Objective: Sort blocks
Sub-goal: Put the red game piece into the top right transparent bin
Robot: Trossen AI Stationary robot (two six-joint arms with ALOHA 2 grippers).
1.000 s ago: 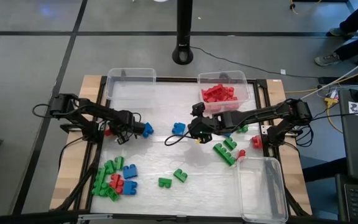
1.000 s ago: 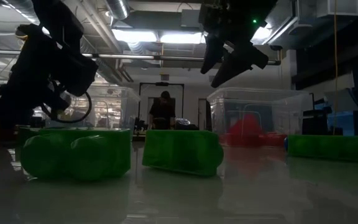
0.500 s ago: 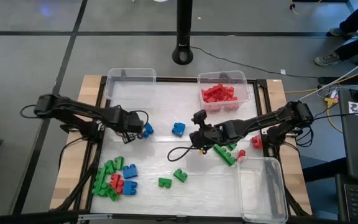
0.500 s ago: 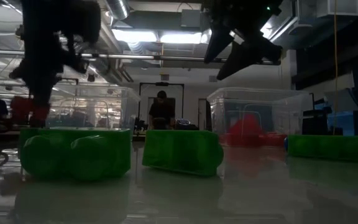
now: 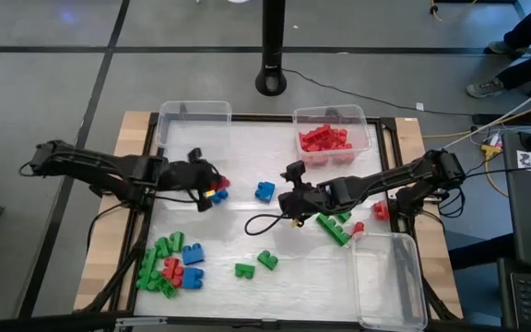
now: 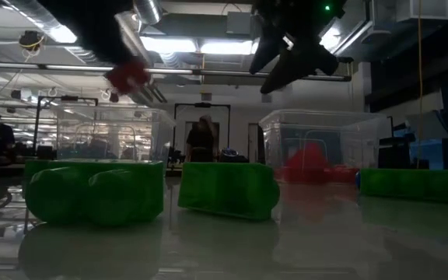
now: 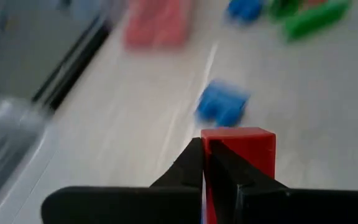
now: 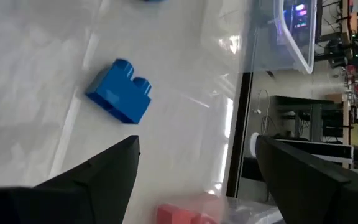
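The left gripper is clenched on a red block, lifted above the desk for carrying to the bin of reds. The right gripper hangs released near a blue block, likely to take the red block from the left gripper next.

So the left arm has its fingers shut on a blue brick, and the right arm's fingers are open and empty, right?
Not quite. The left gripper is shut on a red block, not a blue one, as the left wrist view shows. The rest holds: the right gripper is open and empty.
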